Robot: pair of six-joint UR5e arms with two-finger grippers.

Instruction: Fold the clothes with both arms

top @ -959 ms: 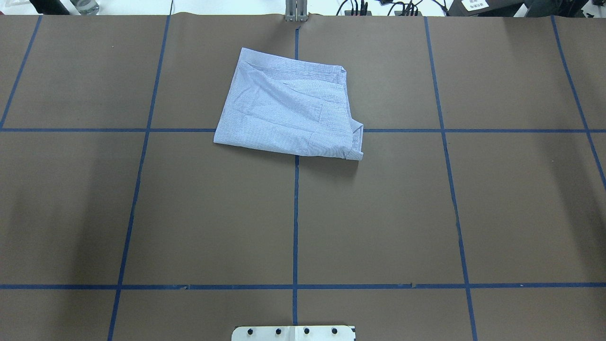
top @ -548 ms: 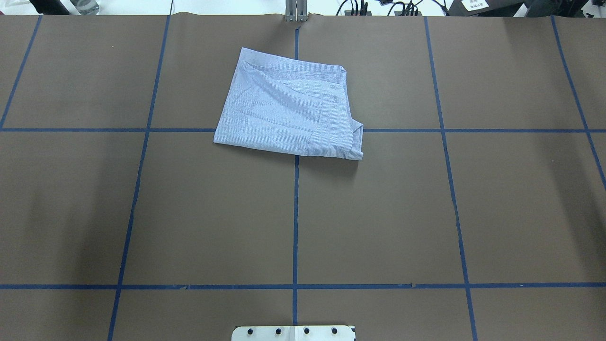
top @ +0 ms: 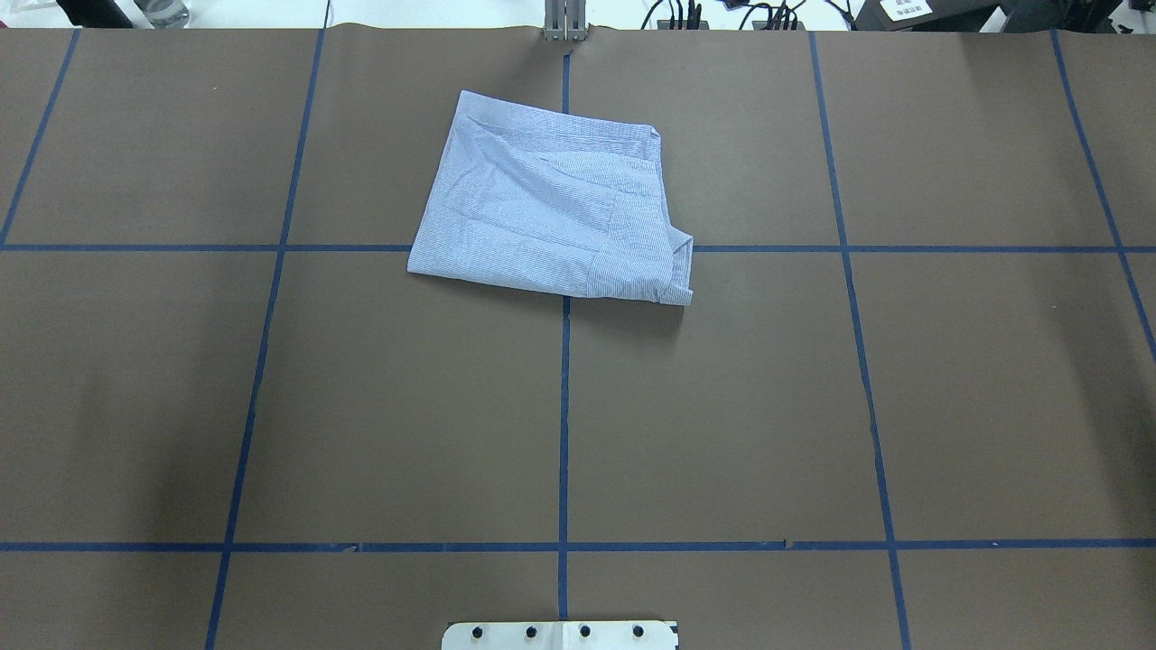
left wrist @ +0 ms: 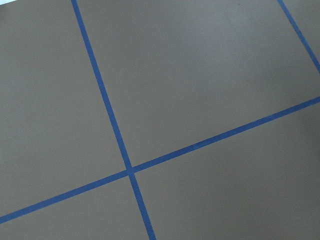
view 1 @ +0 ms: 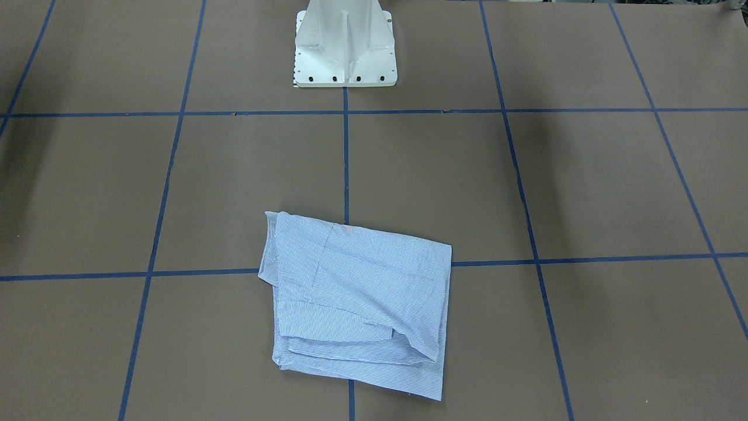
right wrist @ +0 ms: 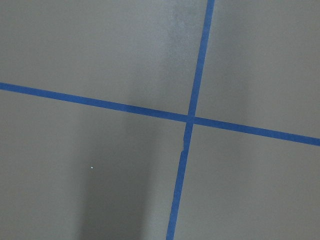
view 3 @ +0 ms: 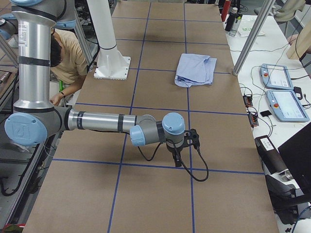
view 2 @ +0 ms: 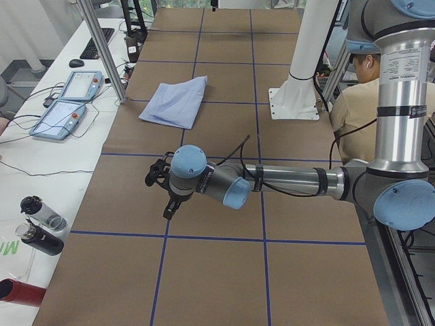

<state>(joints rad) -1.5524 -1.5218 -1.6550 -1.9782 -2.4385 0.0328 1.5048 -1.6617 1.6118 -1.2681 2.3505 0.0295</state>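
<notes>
Even, diffuse light from above is seen throughout, and the matte brown table covering (top: 722, 406) is shown without glare. Broad, soft shadows are cast across it towards the left and right of the overhead view, and a faint one lies along the near edge of the shirt (top: 551, 203). The white desk (view 2: 41, 156) is rendered almost washed out. Both wrist views are sharp, and the right one is crossed by a dim band.

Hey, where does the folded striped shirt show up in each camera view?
Front-facing: shirt lower centre.
Overhead: shirt upper centre.
Exterior left: shirt upper left.
Exterior right: shirt upper right of centre.
Left wrist: absent.
Right wrist: absent.
Shared landmark: white pedestal base, in the four fixed views only.
</notes>
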